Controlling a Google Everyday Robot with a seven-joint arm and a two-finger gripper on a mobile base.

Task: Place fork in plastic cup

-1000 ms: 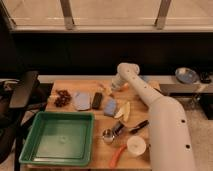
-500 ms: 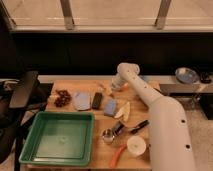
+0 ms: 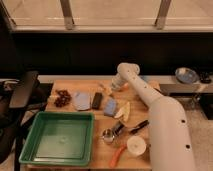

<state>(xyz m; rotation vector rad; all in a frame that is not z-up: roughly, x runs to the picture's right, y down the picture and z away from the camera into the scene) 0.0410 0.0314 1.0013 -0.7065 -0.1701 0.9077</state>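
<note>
The hand (image 3: 116, 80) hung at the far side of the tabletop (image 3: 80, 87), low down, and I could not tell if the plastic cup was under it. I could not tell if the hand was spread or pressed together. The fork was too thin to find. To do this step well, the fork should point straight down over the middle of the cup. It should be let go low, so the light cup does not tip.
</note>
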